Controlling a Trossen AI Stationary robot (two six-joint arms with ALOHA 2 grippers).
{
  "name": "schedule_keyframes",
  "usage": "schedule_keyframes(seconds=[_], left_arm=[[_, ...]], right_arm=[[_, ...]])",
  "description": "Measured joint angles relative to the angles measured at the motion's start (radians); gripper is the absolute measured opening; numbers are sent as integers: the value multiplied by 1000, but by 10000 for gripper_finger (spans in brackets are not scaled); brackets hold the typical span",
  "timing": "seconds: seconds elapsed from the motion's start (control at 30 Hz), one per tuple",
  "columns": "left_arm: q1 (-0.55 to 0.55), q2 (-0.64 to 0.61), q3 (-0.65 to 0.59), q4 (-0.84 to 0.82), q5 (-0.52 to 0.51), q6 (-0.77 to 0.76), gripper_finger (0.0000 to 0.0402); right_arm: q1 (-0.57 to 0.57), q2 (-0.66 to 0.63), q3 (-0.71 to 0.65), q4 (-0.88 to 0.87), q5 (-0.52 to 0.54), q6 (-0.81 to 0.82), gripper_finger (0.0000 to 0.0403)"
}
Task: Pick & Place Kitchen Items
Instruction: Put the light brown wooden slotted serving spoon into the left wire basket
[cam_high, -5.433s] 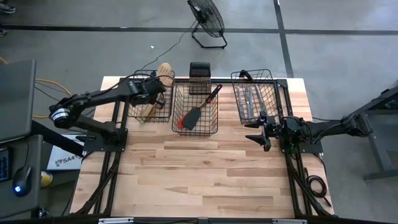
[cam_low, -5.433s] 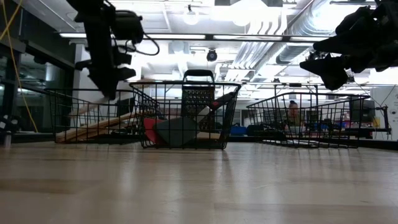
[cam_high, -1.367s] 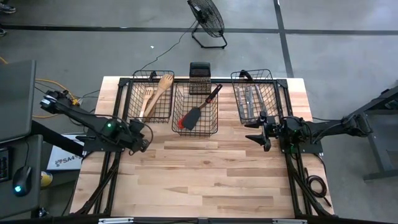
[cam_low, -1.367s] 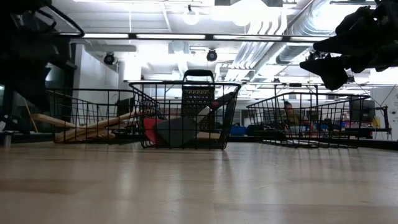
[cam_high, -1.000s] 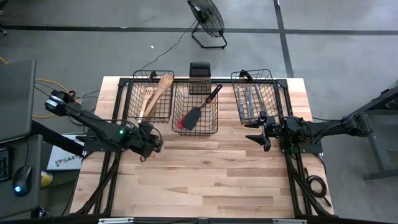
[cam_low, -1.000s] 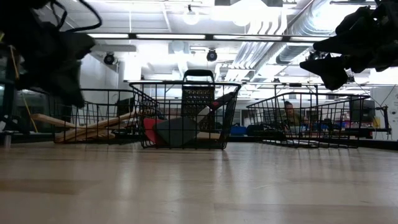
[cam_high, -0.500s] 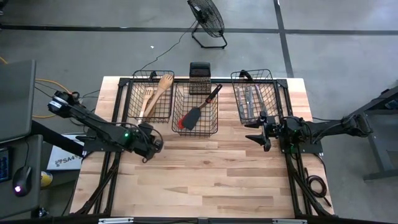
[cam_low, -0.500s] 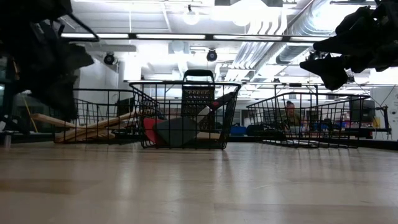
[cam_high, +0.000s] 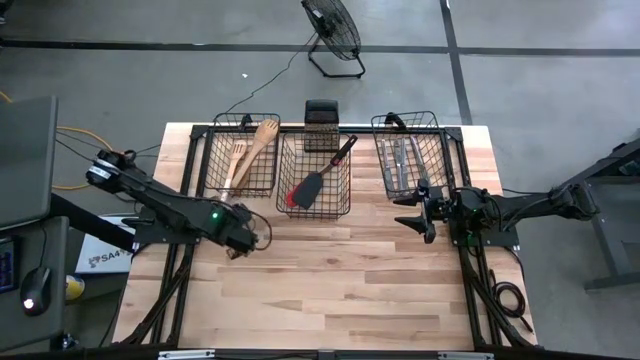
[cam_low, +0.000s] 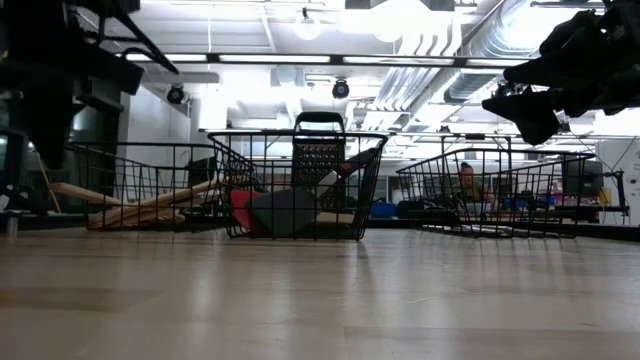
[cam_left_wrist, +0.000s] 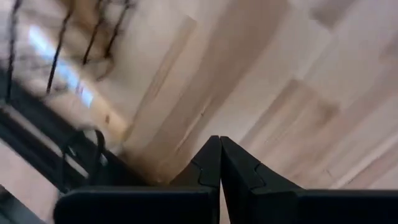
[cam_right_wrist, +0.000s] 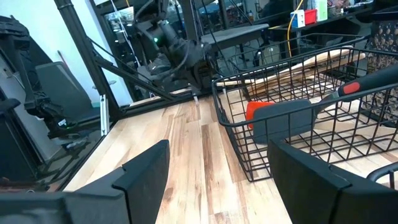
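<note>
Pale wooden spoons and forks (cam_high: 240, 155) lie in the left black wire basket (cam_high: 222, 185). A black and a red spatula (cam_high: 312, 185) lie in the middle basket (cam_high: 345, 195), the black one's handle leaning on the far rim. Silver cutlery (cam_high: 398, 162) lies in the right basket (cam_high: 440, 150). My left gripper (cam_high: 255, 238) is shut and empty above the bare table, nearer than the left basket; its fingers meet in the left wrist view (cam_left_wrist: 219, 152). My right gripper (cam_high: 415, 218) is open and empty, held up near the right basket's near side; it also shows in the right wrist view (cam_right_wrist: 217, 152).
A black box grater (cam_high: 320, 112) stands in the far end of the middle basket. Black frame rails run along the table's left (cam_high: 185, 250) and right (cam_high: 470, 270) sides. The near half of the wooden table (cam_high: 330, 290) lies bare. A floor fan (cam_high: 335, 35) stands beyond the far edge.
My left gripper has moved toward the table's near edge over the bare wood, away from the left basket, and the arm has turned somewhat. My right arm and the utensils in the baskets have kept still.
</note>
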Motion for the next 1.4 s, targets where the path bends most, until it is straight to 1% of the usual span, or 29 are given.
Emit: schedule_keyframes(seconds=[0.1,0.17,0.23,0.37,0.47,0.67,0.73,0.83,0.9,1.0,1.23,1.4], left_arm=[[9,22,-22,1,47,205,0],[21,26,-43,-6,95,291,0],[27,24,-62,-17,107,338,0],[44,13,-91,-55,107,344,0],[43,-18,-108,-77,92,346,0],[43,-75,-140,-72,41,387,0],[43,-82,-149,-73,34,399,0],[43,-90,-163,-54,-15,409,0],[44,-95,-168,-53,-29,412,0],[57,-94,-168,-48,-42,400,0],[58,-94,-168,-55,-110,312,0],[56,-94,-168,-57,-107,318,0]], right_arm=[[0,0,0,0,0,0,263],[0,0,0,0,0,0,263],[0,0,0,0,0,0,263],[0,0,0,0,0,0,263],[0,0,0,0,0,0,263],[0,0,0,0,0,0,263],[0,0,0,0,0,0,263],[0,0,0,0,0,0,263],[0,0,0,0,0,0,263],[0,0,0,0,0,0,263],[0,0,0,0,0,0,263],[0,0,0,0,0,0,263]])
